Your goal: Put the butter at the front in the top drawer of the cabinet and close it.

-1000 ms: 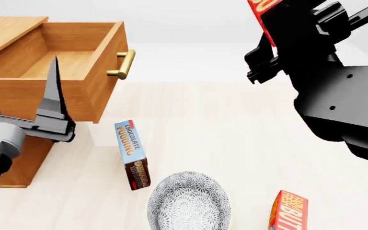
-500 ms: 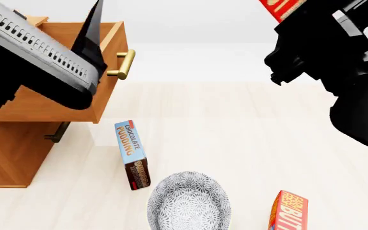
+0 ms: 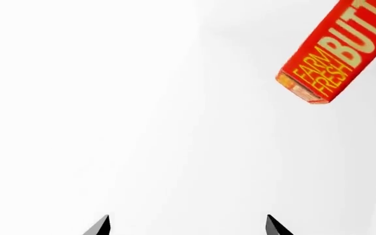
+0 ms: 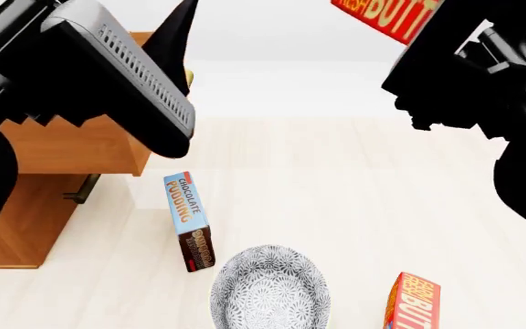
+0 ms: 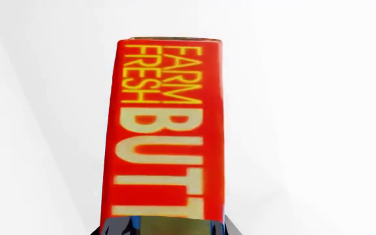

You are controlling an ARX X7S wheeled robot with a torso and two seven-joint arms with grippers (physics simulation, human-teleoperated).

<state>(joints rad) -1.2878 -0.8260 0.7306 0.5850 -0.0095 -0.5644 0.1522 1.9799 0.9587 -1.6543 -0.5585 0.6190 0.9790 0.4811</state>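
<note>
My right gripper [image 4: 424,33] is shut on the butter [image 4: 383,16], a red carton lettered "FARM FRESH BUTTER", held high at the top right. In the right wrist view the butter [image 5: 166,127] stands up out of the right gripper [image 5: 166,229]. My left gripper [image 3: 188,226] is open with nothing between its fingertips, and the butter [image 3: 337,48] shows ahead of it. In the head view the left gripper [image 4: 185,14] hangs over the pulled-out top drawer [image 4: 71,147] of the cabinet [image 4: 16,219]. The left arm hides the drawer's inside.
A second, alike butter carton [image 4: 416,301] stands at the bottom right. A blue-and-brown chocolate pudding box [image 4: 188,219] lies near the cabinet, with a patterned bowl [image 4: 270,291] beside it. A lower drawer handle [image 4: 80,188] sticks out under the top drawer.
The left arm has swung up and to the right and now covers most of the top drawer. The right arm has shifted slightly, and more of the held butter's lettering shows.
</note>
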